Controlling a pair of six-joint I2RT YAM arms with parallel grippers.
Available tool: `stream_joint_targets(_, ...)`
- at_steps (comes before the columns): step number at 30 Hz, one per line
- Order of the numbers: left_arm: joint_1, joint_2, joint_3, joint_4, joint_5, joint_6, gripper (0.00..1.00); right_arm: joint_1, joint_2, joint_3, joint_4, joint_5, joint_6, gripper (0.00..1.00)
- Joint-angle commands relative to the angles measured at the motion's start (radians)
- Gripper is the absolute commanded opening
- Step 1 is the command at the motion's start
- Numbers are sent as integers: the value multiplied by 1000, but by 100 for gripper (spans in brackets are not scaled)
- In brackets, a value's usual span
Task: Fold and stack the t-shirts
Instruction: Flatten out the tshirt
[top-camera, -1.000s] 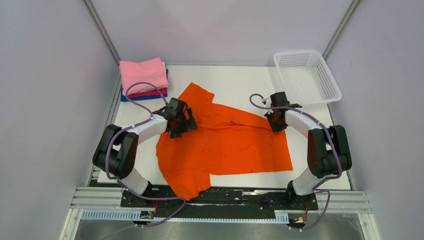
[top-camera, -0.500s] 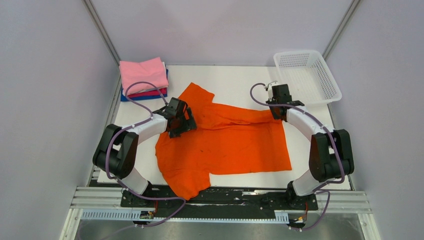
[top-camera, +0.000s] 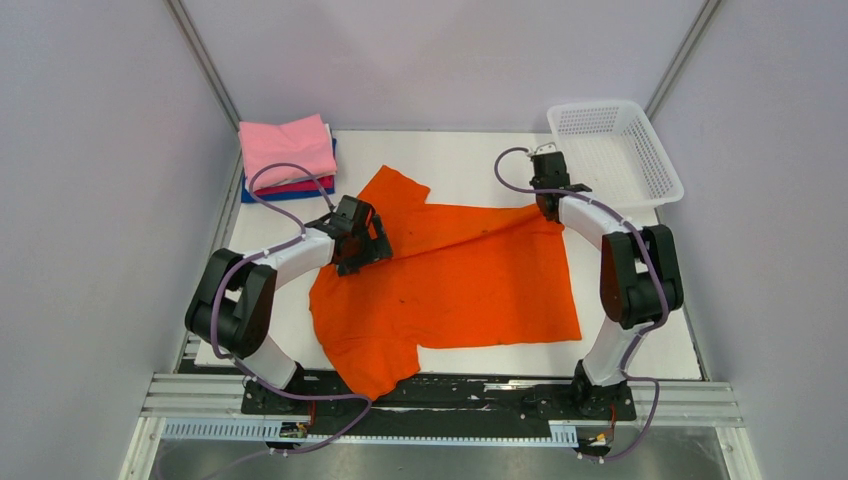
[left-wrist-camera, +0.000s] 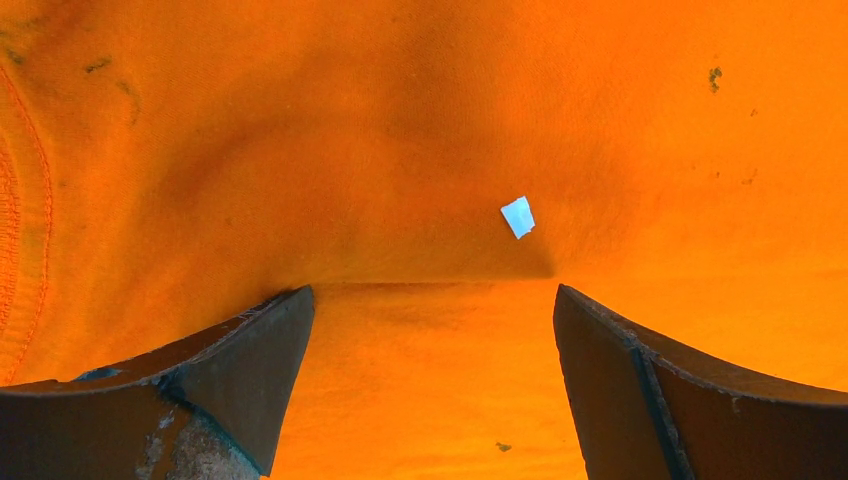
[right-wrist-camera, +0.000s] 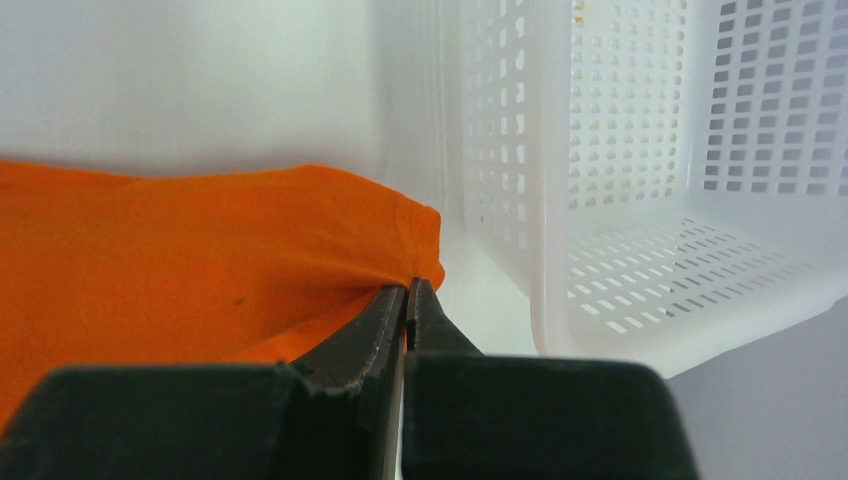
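— Lying where, that plain bright orange soft cloth t-shirt (top-camera: 450, 290)?
— Spreading flat on the white table top (top-camera: 470, 160), reaching from under the left gripper (top-camera: 365, 240) across to the right gripper (top-camera: 548, 205). Not yet folded, judging by both sleeves lying out.
— Gripping anything on the right?
— Pinching the far corner of the orange cloth, jaws pressing fully together on the hem. Probably for stretching that edge out before a first fold.
— And on the left?
— Standing spread as wide as possible, low over the shirt's sleeve end, holding nothing. Touching the cloth or not, hard telling.
— Getting far with the job?
— Looking close to the last shirt. Already stacked beyond the left gripper, towards the far corner: a pile of folded soft cloth squares (top-camera: 288, 150), pink on top, magenta and blue edges showing beneath. Possibly more layers, too thin for telling. Remaining: folding the orange one and placing it on that pile.
— Counting up?
— One unfolded shirt, one pile showing at least three layers, two grippers, and one white plastic mesh basket (right-wrist-camera: 620, 120) standing just beside the right gripper, on its outer side.
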Motion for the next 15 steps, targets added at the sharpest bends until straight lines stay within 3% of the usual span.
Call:
stream_joint_targets(1, 20, 36, -64, -117, -67, 17, 100, 12, 21, 91, 97, 17, 22, 5)
stream_joint_targets(5, 19, 29, -67, -111, -57, 18, 100, 26, 69, 127, 85, 77, 1, 13)
stream_joint_targets(7, 18, 14, -69, -98, -38, 25, 100, 35, 77, 132, 72, 98, -5, 22)
stream_joint_targets(8, 18, 7, -69, -86, -21, 31, 100, 43, 73, 131, 65, 93, -14, 32)
stream_joint_targets(10, 15, -22, -62, -69, 4, 44, 100, 63, 51, 120, 56, 72, -29, 66)
stream_joint_targets(11, 12, -50, -51, -60, 11, 50, 100, 70, 27, 113, 55, 52, -32, 75)
stream_joint_targets(15, -33, -104, 24, -96, 2, 90, 100, 91, -72, 74, 40, -75, 20, 91)
